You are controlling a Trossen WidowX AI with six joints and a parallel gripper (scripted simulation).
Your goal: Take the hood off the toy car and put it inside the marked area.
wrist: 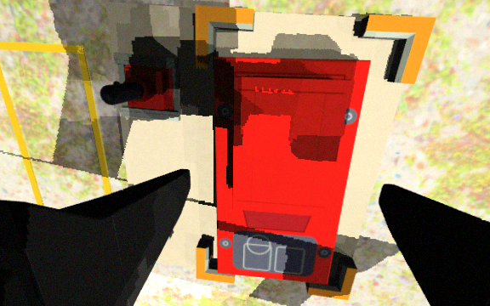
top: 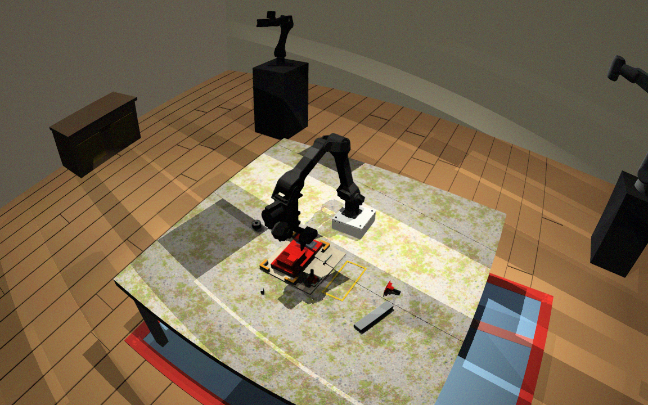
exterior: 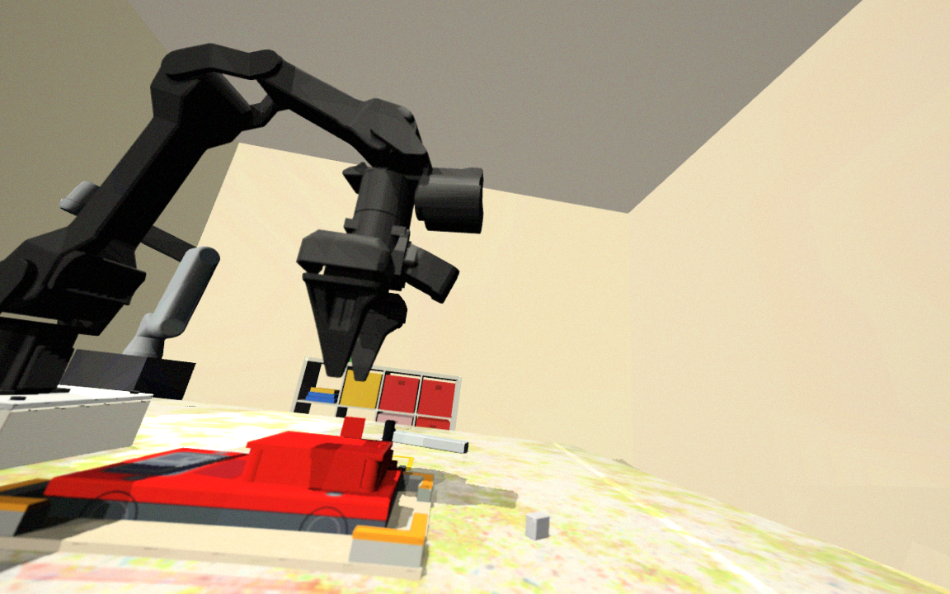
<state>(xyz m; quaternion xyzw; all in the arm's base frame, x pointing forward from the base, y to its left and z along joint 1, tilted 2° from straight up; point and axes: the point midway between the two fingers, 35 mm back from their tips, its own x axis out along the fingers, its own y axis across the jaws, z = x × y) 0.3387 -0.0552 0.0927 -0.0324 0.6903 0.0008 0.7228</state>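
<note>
The red toy car (top: 298, 254) (exterior: 242, 483) (wrist: 270, 170) sits on a cream board (top: 335, 257) (exterior: 205, 537) (wrist: 168, 149). It has a raised red block at one end and a grey outlined panel at the other. A red piece with a black knob (top: 311, 277) (exterior: 389, 431) (wrist: 149, 89) stands in a holder on the board. Another red piece (top: 389, 288) lies tipped on the table. I cannot tell which part is the hood. My gripper (exterior: 348, 377) (wrist: 282, 184) is open and empty, above the car. The yellow-outlined area (top: 354, 284) (wrist: 37, 46) lies beside the board.
Orange-topped corner brackets (wrist: 421, 47) (exterior: 390, 535) surround the car. A long grey bar (top: 373, 318) (exterior: 430, 441) lies past the marked area. A small grey block (top: 262, 291) (exterior: 537, 525) and a dark round part (top: 256, 224) lie on the table.
</note>
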